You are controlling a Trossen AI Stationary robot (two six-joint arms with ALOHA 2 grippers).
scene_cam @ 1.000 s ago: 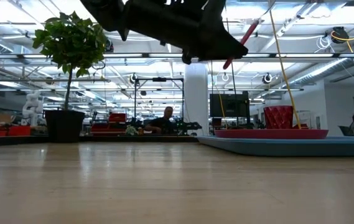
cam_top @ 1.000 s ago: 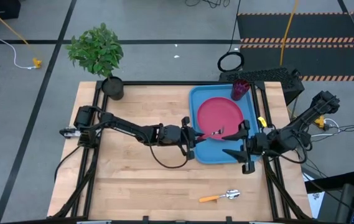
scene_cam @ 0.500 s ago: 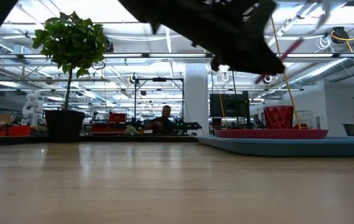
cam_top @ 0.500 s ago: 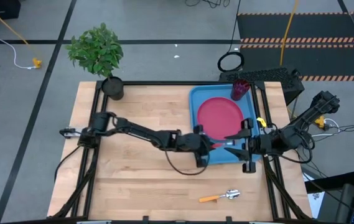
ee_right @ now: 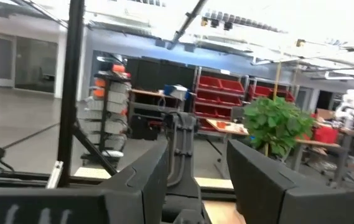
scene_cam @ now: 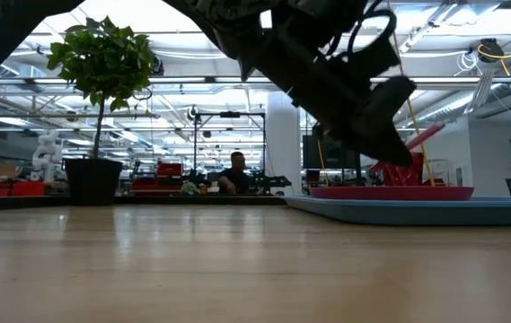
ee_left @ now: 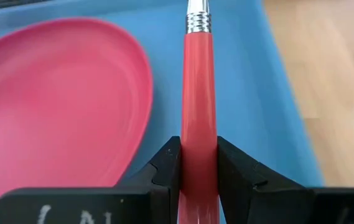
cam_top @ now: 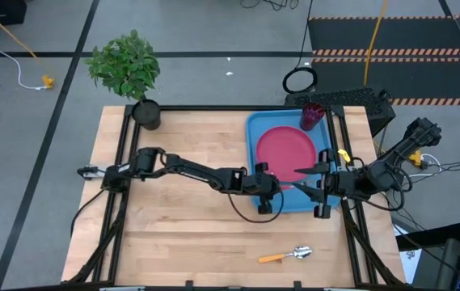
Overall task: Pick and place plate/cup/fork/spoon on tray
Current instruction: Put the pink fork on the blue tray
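My left gripper (cam_top: pixel 273 189) is shut on a fork with a pink-red handle (ee_left: pixel 198 93), just above the near left part of the blue tray (cam_top: pixel 255 129). The fork's head is out of view. The pink-red plate (cam_top: pixel 289 149) lies in the tray, and the dark red cup (cam_top: pixel 312 115) stands in the tray's far right corner. A spoon with an orange handle (cam_top: pixel 288 255) lies on the table near the front edge. My right gripper (cam_top: pixel 307 179) is open and empty over the tray's near right part. My left gripper pinches the fork's handle (ee_left: pixel 198 146) between its two fingers, below the metal collar (ee_left: pixel 198 22). The fingers come from the table's left, slanting down, and the handle runs forward along them. In the low view the handle (scene_cam: pixel 421 139) is tilted, clear of the tray.
A potted plant (cam_top: pixel 128 69) in a black pot stands at the table's far left corner. Black frame rails run along the table's edges. Bare wood lies left of and in front of the tray.
My left gripper has gone toward the table's right edge and down toward the tray, tipping forward, with the fork still in its fingers. The fork now hangs low over the tray beside the plate.
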